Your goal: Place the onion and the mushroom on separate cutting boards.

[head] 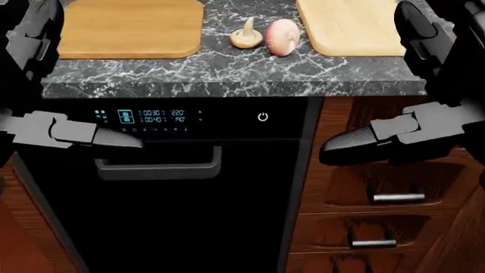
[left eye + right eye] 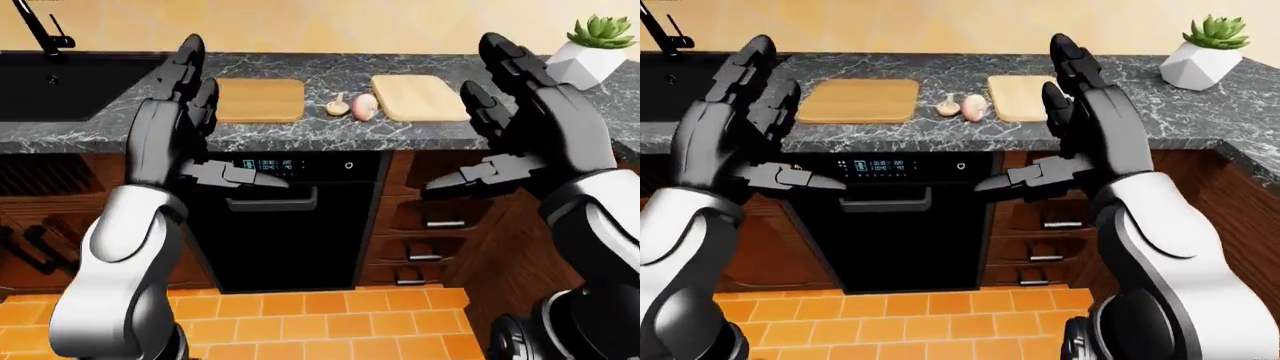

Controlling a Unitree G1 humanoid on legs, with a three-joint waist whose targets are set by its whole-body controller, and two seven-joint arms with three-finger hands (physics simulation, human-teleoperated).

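Note:
A pale pink onion (image 1: 282,37) and a tan mushroom (image 1: 245,36) lie side by side on the dark marble counter (image 1: 227,71), between two cutting boards. The darker board (image 1: 129,27) is to their left, the lighter board (image 1: 352,25) to their right, and both boards are bare. My left hand (image 2: 205,124) is open, raised below the counter's edge at the left. My right hand (image 2: 480,127) is open, raised at the right. Both hands are empty and apart from the onion and mushroom.
A black oven (image 1: 174,187) with a lit display sits under the counter, with wooden drawers (image 1: 386,199) to its right. A black sink (image 2: 60,82) with a faucet is at the left. A white potted succulent (image 2: 590,49) stands at the counter's right. The floor (image 2: 300,322) has orange tiles.

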